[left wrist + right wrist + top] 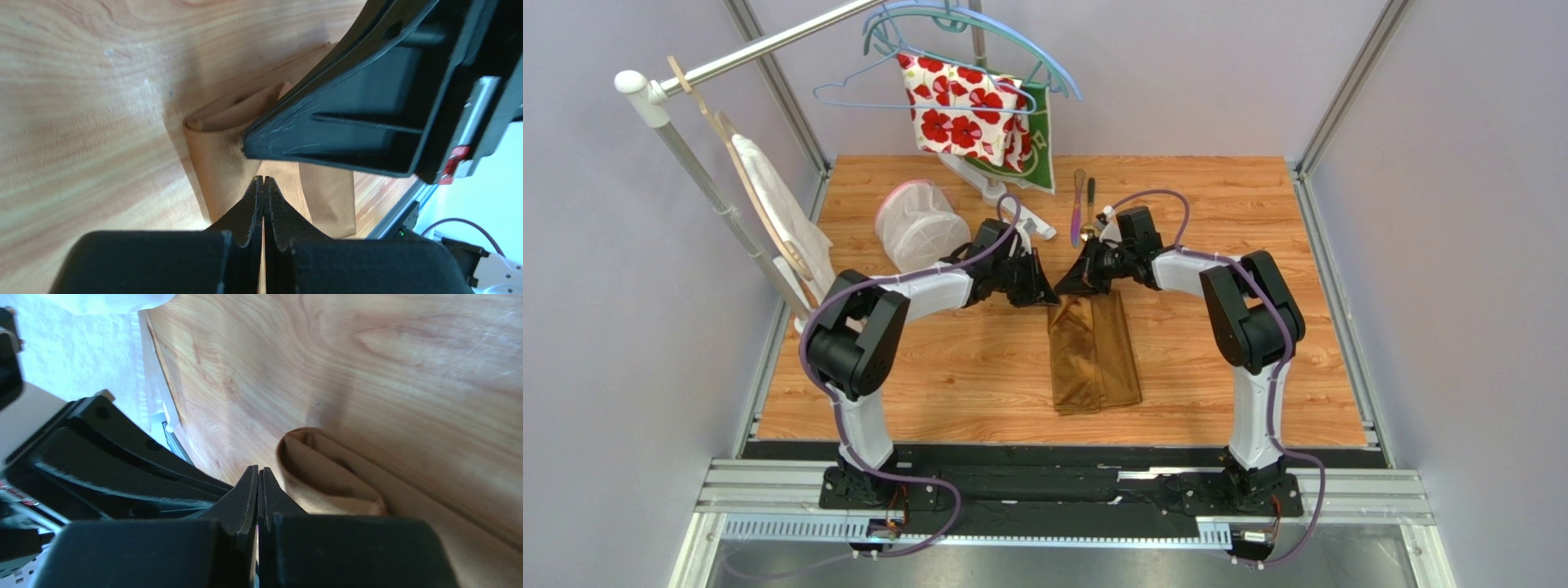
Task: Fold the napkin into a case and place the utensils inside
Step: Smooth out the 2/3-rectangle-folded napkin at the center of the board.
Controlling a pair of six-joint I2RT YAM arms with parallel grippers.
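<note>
One golden-brown napkin (pixel 1095 355) lies folded into a long strip mid-table (pixel 928 368). My left gripper (pixel 263 182) and right gripper (pixel 258 473) meet at its far end, each with jaws pressed together on nothing I can see. Two utensils, a purple knife (pixel 1078 194) and a spoon (pixel 1089 202), lie just beyond, outside the cloth.

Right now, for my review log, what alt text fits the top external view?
Two robot arms reach over a wooden table, the closed left gripper and right gripper meeting at the far end of a golden-brown napkin folded into a narrow strip. Two utensils lie beyond it, near a hanging floral cloth.
</note>
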